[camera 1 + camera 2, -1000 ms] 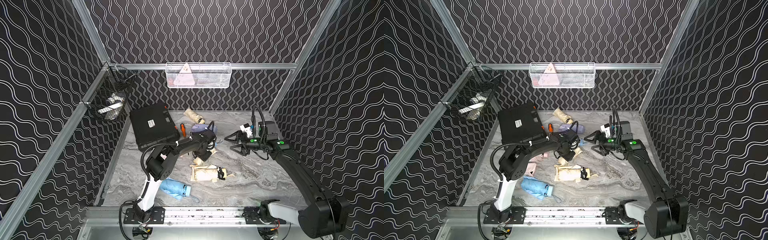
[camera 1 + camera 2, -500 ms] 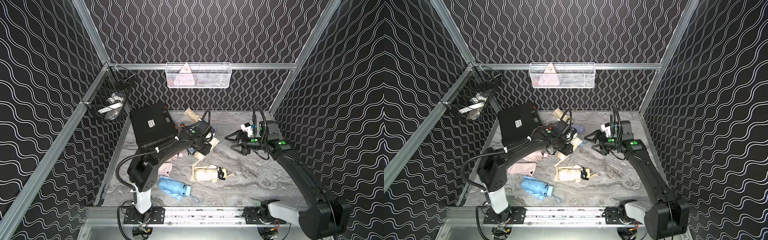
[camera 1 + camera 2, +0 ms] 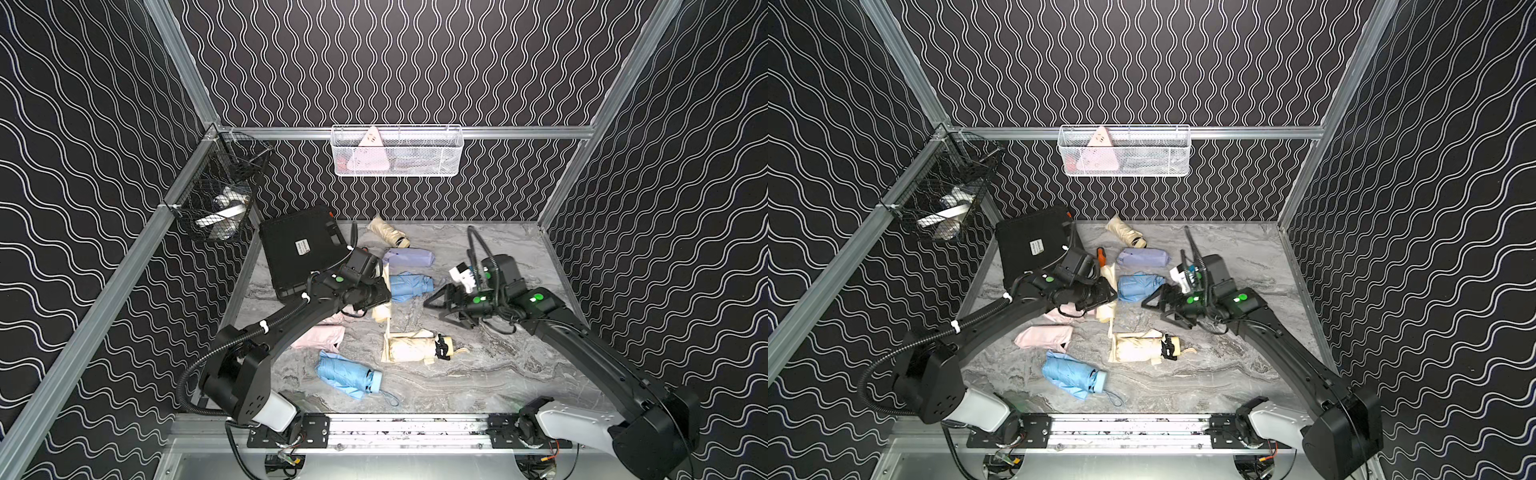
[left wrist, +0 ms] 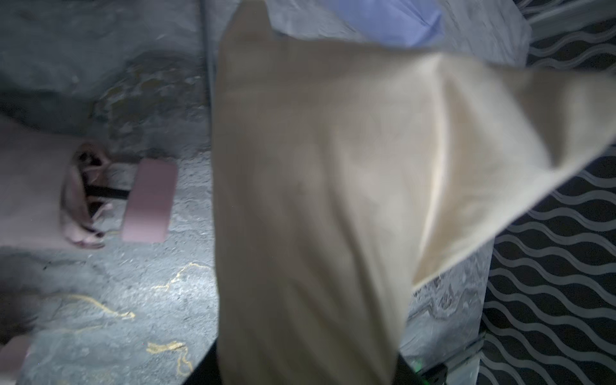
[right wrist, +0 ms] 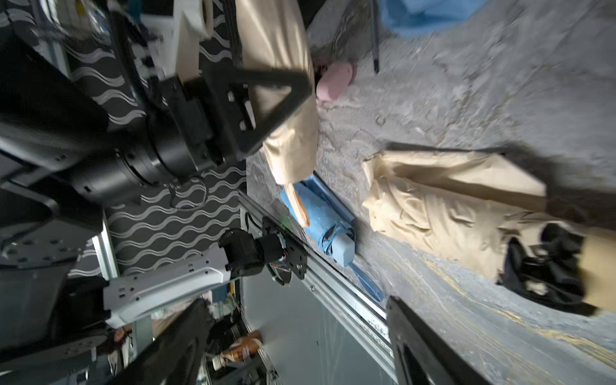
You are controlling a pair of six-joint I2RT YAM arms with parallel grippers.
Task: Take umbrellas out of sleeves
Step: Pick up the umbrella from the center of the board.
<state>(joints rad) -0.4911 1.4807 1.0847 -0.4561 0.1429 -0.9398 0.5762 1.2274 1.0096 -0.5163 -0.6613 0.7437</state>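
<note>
**1. Desk** (image 3: 498, 374). Grey marbled top. It carries 2 arms, a black hard case (image 3: 299, 253) and the fabric lots below.

**2. Left tool** (image 3: 381, 293). Pinched on the upper end of a cream sleeve (image 3: 380, 311). The sleeve hangs beneath it and looks full and rounded, with an umbrella still inside.

**3. Right tool** (image 3: 436, 307). Jaws spread wide, holding nothing. It sits well above the desk and points toward the left tool.

**4. Cream umbrella** (image 3: 409, 349). Out of its sleeve and lying on the desk, below and frontward of both tools.
- Its long axis runs across the desk, with the handle and black strap toward the right arm's side.
- The held sleeve's lower end comes near its other end. Whether they touch cannot be told.

**5. Light blue bundle** (image 3: 409, 286). It lies between the 2 tools, just ahead of the right tool's fingertips. Its long axis runs tool to tool, with 1 end facing the right tool. Whether it is a filled sleeve or an empty one cannot be told.

**6. Lilac sleeve** (image 3: 407, 257). Smooth and plump, so probably filled. It lies beyond the blue bundle, rearward of both tools, with its long axis parallel to the bundle's.

**Assessment.** The left tool holds another cream umbrella still in its sleeve, and must keep hold while the lower end is pulled. For that pull the right tool is free. It is empty and faces the blue bundle end-on, with the lilac sleeve just behind that.
</note>
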